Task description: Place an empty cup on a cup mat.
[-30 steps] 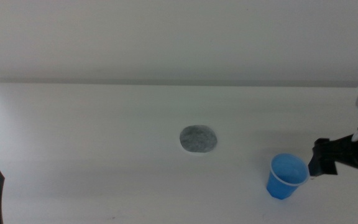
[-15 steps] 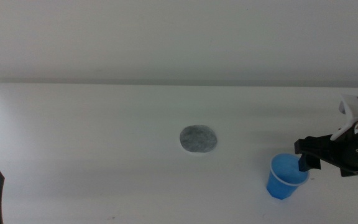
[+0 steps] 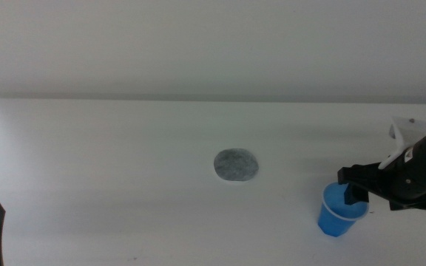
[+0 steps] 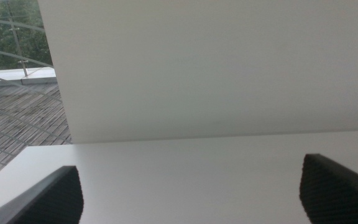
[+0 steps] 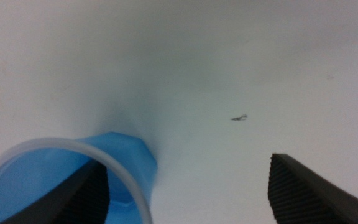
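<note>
Now, a big white tabletop [image 3: 109, 162] under everything, with a pale wall behind it.

Next, the right gripper [image 3: 352, 185] at the right side of the tabletop, reaching over the top of the cup [image 3: 337, 217]. Jaws partly closed, gripping nothing. One jaw down inside the cup mouth, close by the pale rim on the wrist view [image 5: 73, 186]; the other jaw outside the cup, off to the side over bare tabletop. Touching the rim or not: cannot tell.

Then the left gripper [image 4: 191, 193], waiting well above the near left corner of the tabletop, only a dark tip showing in the middle view. Jaws wide apart, nothing between them, just plain white tabletop and wall ahead.

Then the cup, bright blue, standing upright near the front right of the tabletop, blue inside.

Last, the cup mat [image 3: 236, 165], a small flat grey speckled circle near the middle of the tabletop, well apart from the cup, bare on top.
</note>
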